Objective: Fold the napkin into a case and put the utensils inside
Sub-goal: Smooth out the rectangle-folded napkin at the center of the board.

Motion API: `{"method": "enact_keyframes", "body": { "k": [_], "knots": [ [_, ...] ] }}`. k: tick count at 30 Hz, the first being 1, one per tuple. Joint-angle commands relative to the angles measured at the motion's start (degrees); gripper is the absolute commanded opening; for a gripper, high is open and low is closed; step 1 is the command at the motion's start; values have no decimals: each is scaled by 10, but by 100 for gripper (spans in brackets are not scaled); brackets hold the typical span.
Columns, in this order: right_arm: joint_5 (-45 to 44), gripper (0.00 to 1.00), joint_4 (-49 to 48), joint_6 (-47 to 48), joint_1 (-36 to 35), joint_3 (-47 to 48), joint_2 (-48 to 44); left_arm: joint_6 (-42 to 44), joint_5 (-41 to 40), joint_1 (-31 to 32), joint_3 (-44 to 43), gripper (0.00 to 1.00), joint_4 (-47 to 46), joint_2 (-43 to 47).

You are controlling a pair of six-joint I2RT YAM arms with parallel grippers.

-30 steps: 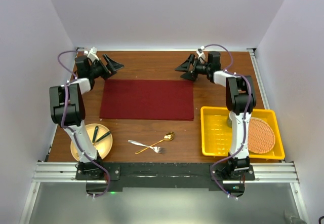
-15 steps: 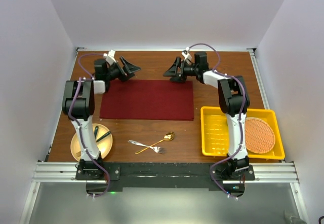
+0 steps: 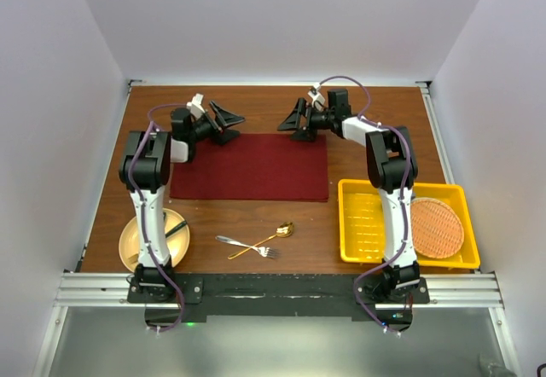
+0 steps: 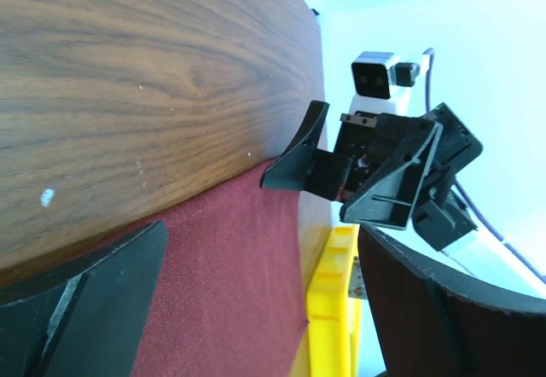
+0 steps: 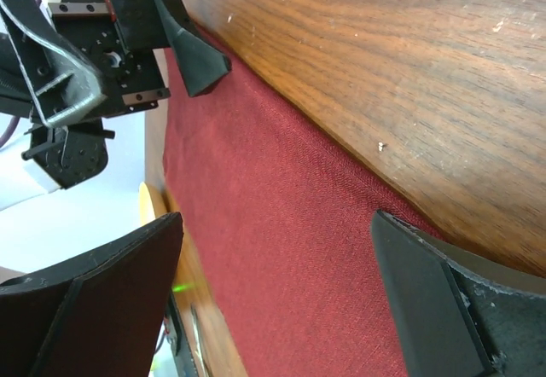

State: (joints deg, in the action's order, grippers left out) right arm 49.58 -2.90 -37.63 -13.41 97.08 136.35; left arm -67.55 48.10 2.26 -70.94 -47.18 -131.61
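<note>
Napkin (image 3: 248, 167) folded flat, crossed fork (image 3: 232, 241) and spoon (image 3: 284, 230) clear only from above

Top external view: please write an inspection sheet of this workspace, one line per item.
Surface: brown wooden table, no spills seen.
Job's things: dark red cloth napkin lies flat, folded over; slim silver fork and gold spoon crossed, nearer the arms' bases.
Clutter: yellow plastic tray holding round orange woven mat; tan round plate with green-handled cutlery.
Grippers: left gripper and right gripper at the napkin's far edge, fingers open, holding nothing.
Cables: purple cables loop along both arms.
Surroundings: white walls; nothing else seen.
</note>
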Motion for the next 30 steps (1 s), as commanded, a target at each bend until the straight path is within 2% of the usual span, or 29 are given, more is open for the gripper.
{"method": "enact_keyframes", "body": {
  "k": [1,14,20,21,22,23,24,25,26,27,28,30],
  "knots": [
    [-71,98,80,48,15,14,22,-48,17,-23,-5,100,-56,-22],
    [-84,98,111,76,18,14,22,-55,33,-127,-8,100,-69,-30],
    [-78,98,119,83,17,22,22,-13,44,-172,-21,100,-35,-14],
    [-76,98,113,83,17,25,21,5,51,-178,-32,100,-5,-9],
    [-70,98,111,84,17,29,19,29,55,-188,-47,100,24,-2],
    [-64,98,102,80,17,28,15,111,59,-191,-92,100,70,15],
    [-49,98,67,65,15,24,2,170,55,-193,-119,100,200,25],
    [-44,97,48,57,15,20,-5,307,46,-192,-151,100,279,35],
    [-40,98,35,50,14,21,-13,367,32,-191,-201,100,348,60],
    [-37,98,32,50,12,25,-20,415,4,-186,-212,100,431,77],
    [-34,98,18,49,11,35,-31,506,-17,-182,-218,100,469,95],
    [-34,97,10,50,8,41,-43,589,-85,-167,-228,100,586,145]
  ]
}}
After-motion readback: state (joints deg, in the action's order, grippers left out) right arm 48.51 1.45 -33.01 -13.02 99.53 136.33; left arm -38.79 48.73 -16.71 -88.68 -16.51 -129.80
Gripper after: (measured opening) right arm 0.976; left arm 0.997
